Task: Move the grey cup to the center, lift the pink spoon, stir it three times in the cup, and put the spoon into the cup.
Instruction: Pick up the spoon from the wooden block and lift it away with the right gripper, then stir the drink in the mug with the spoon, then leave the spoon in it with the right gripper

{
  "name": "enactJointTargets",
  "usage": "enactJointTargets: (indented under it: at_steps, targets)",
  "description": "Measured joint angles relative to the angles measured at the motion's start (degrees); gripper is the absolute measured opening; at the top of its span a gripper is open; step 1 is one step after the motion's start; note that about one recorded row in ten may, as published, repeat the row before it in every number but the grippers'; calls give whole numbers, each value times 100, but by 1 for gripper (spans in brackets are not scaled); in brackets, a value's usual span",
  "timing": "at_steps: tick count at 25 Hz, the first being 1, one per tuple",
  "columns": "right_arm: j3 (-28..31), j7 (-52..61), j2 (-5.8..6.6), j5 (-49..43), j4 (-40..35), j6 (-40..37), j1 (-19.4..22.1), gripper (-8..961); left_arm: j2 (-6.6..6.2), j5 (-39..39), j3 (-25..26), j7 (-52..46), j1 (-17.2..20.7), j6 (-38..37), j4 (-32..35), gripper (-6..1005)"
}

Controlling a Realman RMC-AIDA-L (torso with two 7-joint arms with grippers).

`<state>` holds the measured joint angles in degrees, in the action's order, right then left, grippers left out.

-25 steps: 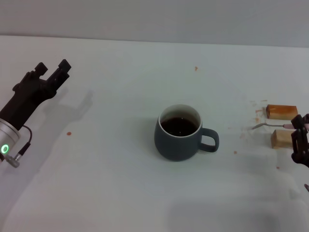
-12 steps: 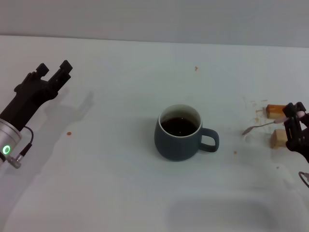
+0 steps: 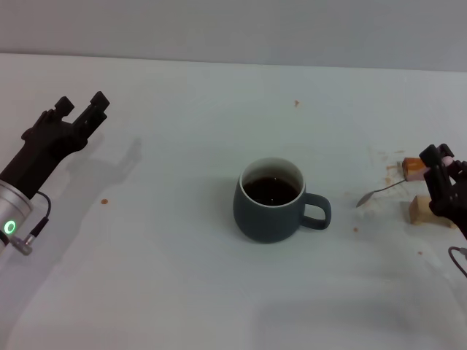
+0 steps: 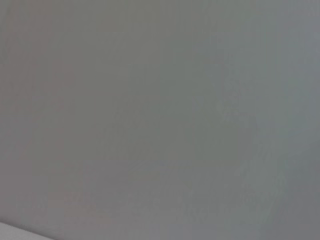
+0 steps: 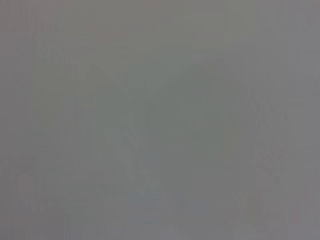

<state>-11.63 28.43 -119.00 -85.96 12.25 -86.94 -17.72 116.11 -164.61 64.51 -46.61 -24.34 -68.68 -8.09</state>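
Left gripper [image 3: 82,108] hangs over the table's [image 3: 182,292] far left, fingers spread, holding nothing. Grey cup [image 3: 271,200] stands mid-table with dark liquid, handle toward the right gripper [image 3: 441,171], which pinches the pink spoon [image 3: 394,182] by its handle, metal bowl tilted down toward the cup, beside two tan wooden blocks [image 3: 422,210]. Only the head view shows any of this; both wrist views give blank grey.

The cup [image 3: 271,200] looked like matt blue-grey ceramic with a smooth white inside. The spoon [image 3: 390,185] had a dull metal bowl and stem and a pale pink handle. Near the table's [image 3: 182,292] right edge, a block [image 3: 422,210] looked like tan wood; the table was matt white.
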Motion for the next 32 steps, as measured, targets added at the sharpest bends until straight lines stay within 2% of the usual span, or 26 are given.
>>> enactJointTargets:
  at_steps: [10,23,32]
  targets:
    - [-471,997,14,0,-581,140,-281,124,8,-1,0,-6,11,-12,0,829]
    - [-391,1840,32,191,-1612,95,-497,123,8,-1,0,-6,137,-91,-66,829]
    - [-484,3245,41,246,-2826,-22,-930,122,8,-1,0,-19,236,-277,-71,829]
